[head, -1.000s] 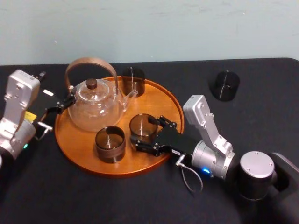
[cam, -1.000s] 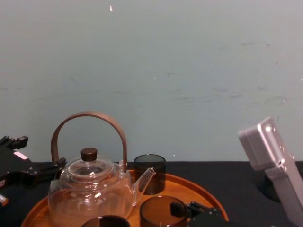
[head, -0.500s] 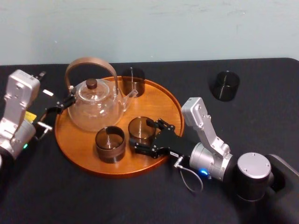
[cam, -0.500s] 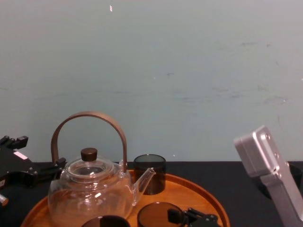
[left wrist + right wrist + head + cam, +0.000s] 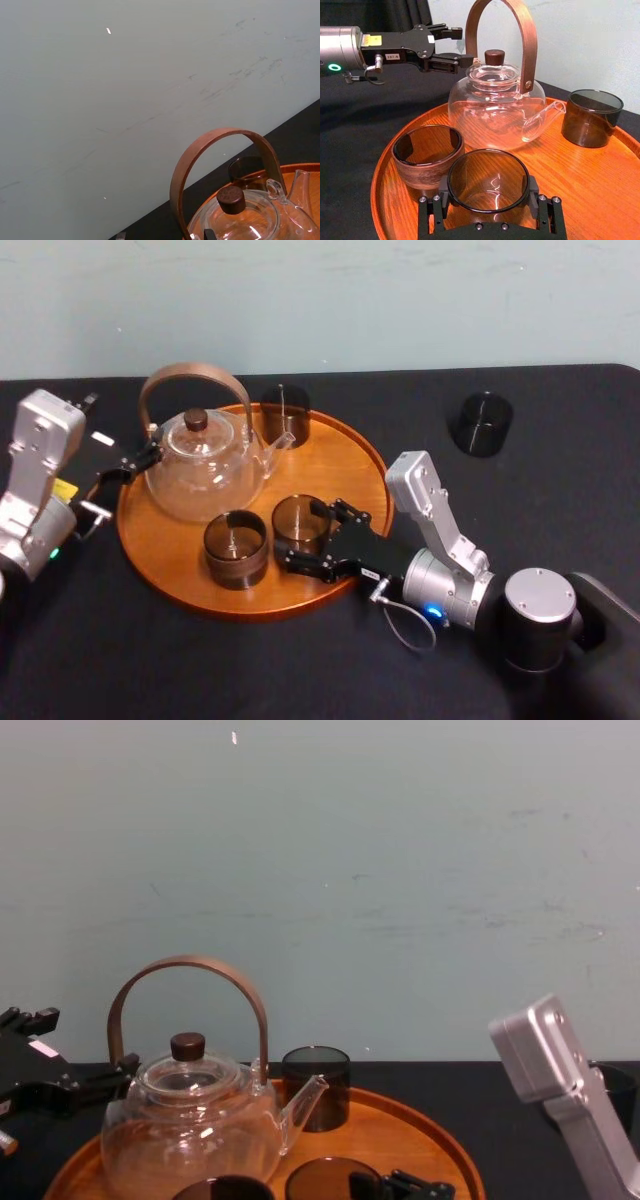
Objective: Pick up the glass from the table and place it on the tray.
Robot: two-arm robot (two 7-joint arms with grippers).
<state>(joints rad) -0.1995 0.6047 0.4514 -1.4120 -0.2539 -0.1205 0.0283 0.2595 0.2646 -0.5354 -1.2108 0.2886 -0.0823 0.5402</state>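
Black table [image 5: 560,500], bearing a round wooden tray [image 5: 340,465] at left centre of the head view, glass teapot [image 5: 200,470] at the tray's upper left. The left gripper [image 5: 461,46] is idle at the tray's left rim, fingers apart and empty. Smoked glass [image 5: 300,518] at the tray's lower middle, just beside a second glass [image 5: 236,548], clasped on both sides by the right gripper [image 5: 312,536]; whether its base meets the wood cannot be told. Advised: set it down level with a gap from the neighbour, then part the fingers fully before drawing back toward lower right.
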